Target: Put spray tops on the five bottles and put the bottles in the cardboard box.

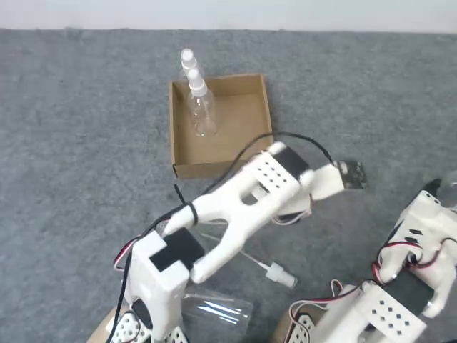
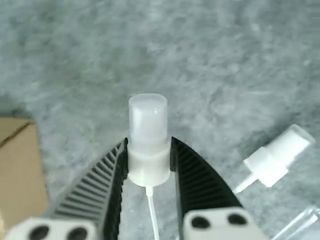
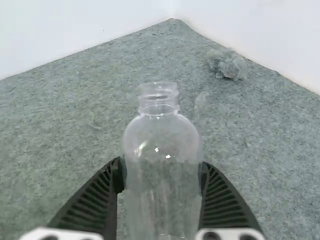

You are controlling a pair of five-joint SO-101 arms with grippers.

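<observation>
Two capped bottles [image 1: 201,107] stand at the cardboard box's [image 1: 182,153] far corner. My left jaws clench a spray top [image 2: 148,135] and my right jaws grasp an uncapped bottle [image 3: 160,150]. I judge three bottles remain.

This looks like a small robotics test corner, perhaps a lab. A grey carpet [image 1: 78,157] covers the whole work surface and meets a bare white wall [image 1: 228,13] at 12 o'clock. The left arm [image 1: 235,200] at 6 o'clock and the right arm [image 1: 421,243] at 4 o'clock are of white plastic, with loose wires [image 1: 384,251] exposed. A plain cardboard box [image 1: 196,170] sits toward 12 o'clock.
</observation>
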